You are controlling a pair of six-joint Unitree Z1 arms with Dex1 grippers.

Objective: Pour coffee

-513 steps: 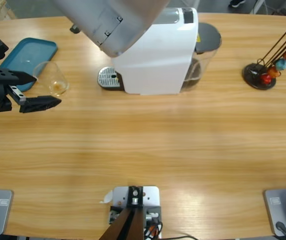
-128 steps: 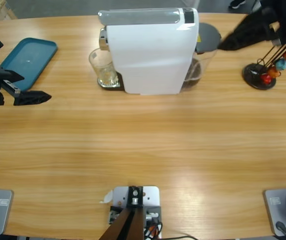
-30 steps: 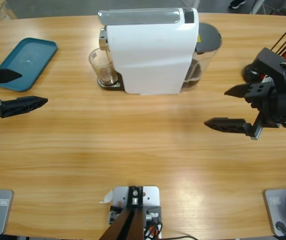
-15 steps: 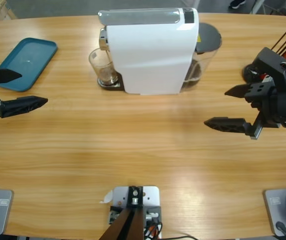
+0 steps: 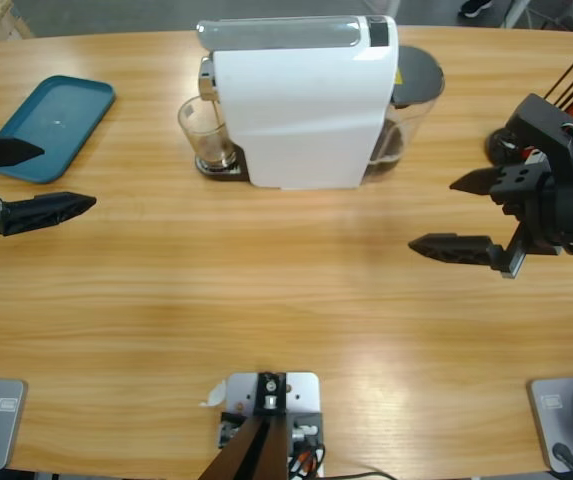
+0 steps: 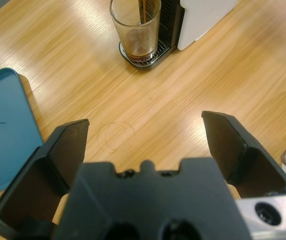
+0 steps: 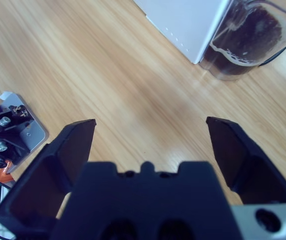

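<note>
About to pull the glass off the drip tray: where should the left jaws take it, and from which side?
Grip the glass tumbler around its mid wall, coming from the open table side opposite the white coffee machine. It stands upright on the drip tray, the machine blocks the far side, and the left gripper already faces it, open.
</note>
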